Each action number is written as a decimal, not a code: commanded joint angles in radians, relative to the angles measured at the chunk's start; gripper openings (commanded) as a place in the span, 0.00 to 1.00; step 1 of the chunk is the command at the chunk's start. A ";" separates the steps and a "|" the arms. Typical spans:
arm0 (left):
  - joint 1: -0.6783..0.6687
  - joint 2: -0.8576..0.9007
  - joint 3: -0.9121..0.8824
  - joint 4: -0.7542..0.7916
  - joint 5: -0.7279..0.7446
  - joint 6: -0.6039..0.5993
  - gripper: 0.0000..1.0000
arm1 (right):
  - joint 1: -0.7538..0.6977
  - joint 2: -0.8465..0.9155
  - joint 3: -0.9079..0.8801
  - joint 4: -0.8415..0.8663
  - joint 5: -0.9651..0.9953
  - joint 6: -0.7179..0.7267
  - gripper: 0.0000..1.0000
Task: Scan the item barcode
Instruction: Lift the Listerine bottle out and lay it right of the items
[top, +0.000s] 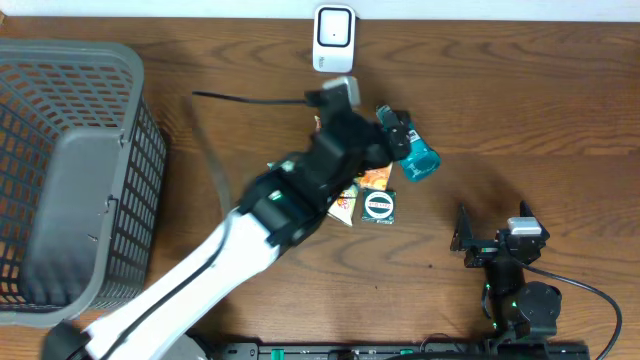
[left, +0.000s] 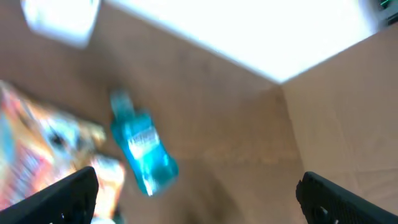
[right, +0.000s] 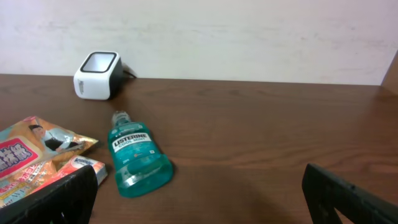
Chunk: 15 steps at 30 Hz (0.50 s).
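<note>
Left jaws (wide apart) over teal mouthwash bottle (left: 142, 152)

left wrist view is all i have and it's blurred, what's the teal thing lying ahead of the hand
Observer: A Listerine bottle, lying on its side with its label facing up.
Operator: ok and the white blob top left, is that the scanner
Observer: Yes, the white scanner stands upright past the bottle's cap end, apart from it.
Operator: where's the other arm
Observer: The right hand is open and empty, parked well to the right of the bottle and touching nothing.
</note>
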 joint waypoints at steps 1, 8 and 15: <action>0.004 -0.136 0.045 0.026 -0.335 0.461 0.98 | 0.009 -0.003 -0.002 -0.004 -0.008 -0.011 0.99; 0.004 -0.306 0.063 0.247 -0.634 1.052 0.98 | 0.009 -0.003 -0.002 -0.004 -0.008 -0.011 0.99; 0.013 -0.392 0.060 0.240 -0.816 1.279 0.98 | 0.009 -0.003 -0.002 0.002 -0.033 0.023 0.99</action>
